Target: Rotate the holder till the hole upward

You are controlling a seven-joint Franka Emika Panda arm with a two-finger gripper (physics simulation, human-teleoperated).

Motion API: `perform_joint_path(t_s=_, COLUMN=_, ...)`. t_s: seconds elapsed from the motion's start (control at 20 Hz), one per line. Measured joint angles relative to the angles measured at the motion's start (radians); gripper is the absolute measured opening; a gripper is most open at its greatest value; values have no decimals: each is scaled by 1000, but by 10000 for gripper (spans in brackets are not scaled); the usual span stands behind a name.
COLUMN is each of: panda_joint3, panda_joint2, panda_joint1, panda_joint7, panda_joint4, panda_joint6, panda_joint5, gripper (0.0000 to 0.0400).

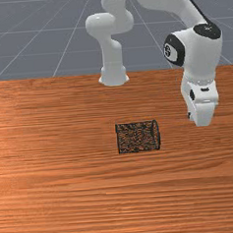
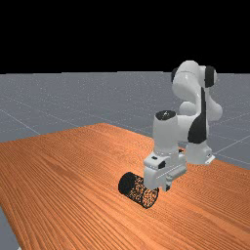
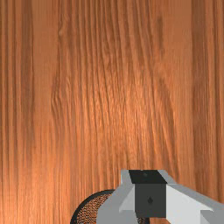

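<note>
Approach seemingly in hand, tipping ahead

Across the table (image 2: 73, 171) reaches the arm (image 2: 166, 136); the mesh holder (image 1: 135, 138) lies sideways, near and below the pincer (image 3: 148, 178), itself narrow and empty. Next, I'd guess, it must open, lower and lift one end.

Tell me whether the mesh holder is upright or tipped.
Tipped: the cylindrical black mesh holder lies on its side on the wood table, its curved wall down and its round ends facing sideways.
</note>
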Motion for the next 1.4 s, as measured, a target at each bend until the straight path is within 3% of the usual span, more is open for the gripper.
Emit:
perform_joint_path(t_s=0.05, panda_joint3=2, panda_joint2=4, panda_joint1=6, panda_joint7=1, panda_joint4=-7, panda_joint6=22, panda_joint5=-3, gripper=0)
perform_joint_path(t_s=0.1, panda_joint3=19, panda_joint2=-47, panda_joint1=-37, panda_joint7=-174, panda_joint4=-112, panda_joint6=107, panda_joint5=-21, gripper=157)
perform_joint_path(t_s=0.15, panda_joint3=-1, panda_joint2=7, panda_joint1=-46, panda_joint7=-84, panda_joint4=-30, panda_joint6=21, panda_joint5=12, gripper=253)
perform_joint_path(t_s=0.2, panda_joint3=-4, panda_joint2=46, panda_joint1=-50, panda_joint7=-85, panda_joint4=-17, panda_joint6=43, panda_joint5=10, gripper=311)
perform_joint_path(t_s=0.3, panda_joint3=-9, panda_joint2=105, panda_joint1=-49, panda_joint7=-84, panda_joint4=-23, panda_joint6=115, panda_joint5=4, gripper=367)
perform_joint_path(t_s=0.35, panda_joint3=-19, panda_joint2=90, panda_joint1=-42, panda_joint7=-72, panda_joint4=-87, panda_joint6=204, panda_joint5=-10, gripper=380)
perform_joint_path(t_s=0.4, panda_joint3=-6, panda_joint2=191, panda_joint1=7, panda_joint7=-17, panda_joint4=84, panda_joint6=92, panda_joint5=-3, gripper=388)
perform_joint_path(t_s=0.45, panda_joint3=-37, panda_joint2=195, panda_joint1=41, panda_joint7=23, panda_joint4=65, panda_joint6=130, panda_joint5=-41, gripper=393)
perform_joint_path(t_s=0.6, panda_joint3=-164, panda_joint2=324, panda_joint1=164, panda_joint7=124, panda_joint4=314, panda_joint6=-176, panda_joint5=-191, gripper=399)
perform_joint_path(t_s=0.65, panda_joint3=-40, panda_joint2=183, panda_joint1=51, panda_joint7=29, panda_joint4=60, panda_joint6=111, panda_joint5=-48, gripper=399)
perform_joint_path(t_s=0.8, panda_joint3=-90, panda_joint2=190, panda_joint1=122, panda_joint7=107, panda_joint4=126, panda_joint6=2, panda_joint5=-118, gripper=400)
perform_joint_path(t_s=0.9, panda_joint3=-115, panda_joint2=234, panda_joint1=176, panda_joint7=161, panda_joint4=209, panda_joint6=-76, panda_joint5=-157, gripper=400)
perform_joint_path(t_s=0.95, panda_joint3=-202, panda_joint2=415, panda_joint1=264, panda_joint7=213, panda_joint4=547, panda_joint6=-369, panda_joint5=-254, gripper=400)
perform_joint_path(t_s=1.0, panda_joint3=-126, panda_joint2=271, panda_joint1=211, panda_joint7=192, panda_joint4=277, panda_joint6=-132, panda_joint5=-176, gripper=400)
perform_joint_path(t_s=1.4, panda_joint3=-211, panda_joint2=412, panda_joint1=305, panda_joint7=270, panda_joint4=441, panda_joint6=-302, panda_joint5=-284, gripper=400)
